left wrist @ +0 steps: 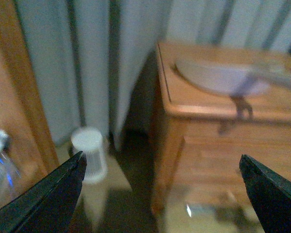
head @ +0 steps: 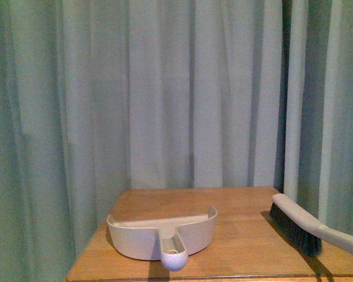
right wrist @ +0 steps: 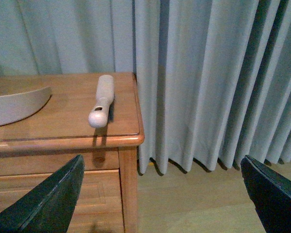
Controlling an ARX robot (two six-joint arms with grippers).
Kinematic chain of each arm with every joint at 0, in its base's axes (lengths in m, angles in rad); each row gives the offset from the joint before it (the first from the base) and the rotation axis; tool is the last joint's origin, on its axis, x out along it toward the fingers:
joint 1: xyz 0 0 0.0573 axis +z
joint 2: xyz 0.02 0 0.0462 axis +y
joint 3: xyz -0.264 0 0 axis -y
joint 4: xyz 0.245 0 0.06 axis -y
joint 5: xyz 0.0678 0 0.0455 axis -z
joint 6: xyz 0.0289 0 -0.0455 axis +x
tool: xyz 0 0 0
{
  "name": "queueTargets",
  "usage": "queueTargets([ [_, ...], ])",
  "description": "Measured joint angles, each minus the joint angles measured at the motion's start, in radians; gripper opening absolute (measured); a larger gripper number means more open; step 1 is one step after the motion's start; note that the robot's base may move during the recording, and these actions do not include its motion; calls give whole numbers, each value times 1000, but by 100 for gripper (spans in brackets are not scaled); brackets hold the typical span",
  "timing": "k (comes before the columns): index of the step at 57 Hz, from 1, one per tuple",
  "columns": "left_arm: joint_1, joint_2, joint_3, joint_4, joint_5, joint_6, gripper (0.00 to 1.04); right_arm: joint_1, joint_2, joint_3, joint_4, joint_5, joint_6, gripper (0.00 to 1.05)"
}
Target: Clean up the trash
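Two tools on the counter (head: 241,218): brush (head: 296,221) lies right of the dustpan (head: 142,237), not touching it. Left claw (left wrist: 161,157) & right claw (right wrist: 161,158) both spread wide open, empty, away from dustpan.

Pale curtains (head: 182,94) behind wooden cabinet (right wrist: 63,145)

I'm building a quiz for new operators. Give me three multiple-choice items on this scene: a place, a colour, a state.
1. Front view: where is the brush? A) right of the dustpan B) inside it C) on the floor
2. Its bristles are: A) white B) black C) red
3. The right tool is: A) shut on the brush B) shut, empty C) open, empty
1 A: it lies on the table, apart from the dustpan. 2 B: dark under the pale back. 3 C: fingers wide apart, nothing between.
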Motion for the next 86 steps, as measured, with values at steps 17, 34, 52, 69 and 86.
queueTargets([
  [17, -151, 701, 430, 153, -184, 277, 97, 0, 0, 0, 0, 0, 0, 97],
  [34, -401, 1207, 1101, -223, -374, 304, 97, 0, 0, 0, 0, 0, 0, 97],
  [52, -545, 1558, 1535, -452, -500, 47, 97, 0, 0, 0, 0, 0, 0, 97],
  [69, -597, 1685, 1596, -523, -518, -117, 97, 0, 0, 0, 0, 0, 0, 97],
  [86, -625, 1733, 1604, -578, -539, -237, 97, 0, 0, 0, 0, 0, 0, 97],
])
